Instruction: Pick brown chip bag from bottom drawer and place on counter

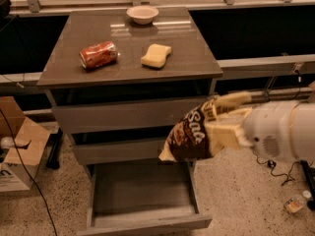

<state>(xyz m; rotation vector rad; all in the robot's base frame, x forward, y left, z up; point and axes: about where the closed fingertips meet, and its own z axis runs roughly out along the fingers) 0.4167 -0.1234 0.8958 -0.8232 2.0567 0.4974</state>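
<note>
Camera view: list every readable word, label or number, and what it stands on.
"Sal": white script on the chip bag, the rest hidden by the gripper holding it above the bottom drawer.
Can: print too blurred to read.
Box: lettering cut off, unreadable.

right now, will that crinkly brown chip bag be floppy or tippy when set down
Probably floppy: the crinkly dark-brown chip bag sags from the gripper pinching its end in front of the drawers. Likely light, since one pinch holds it. It shouldn't roll on the glossy grey-brown counter.
</note>
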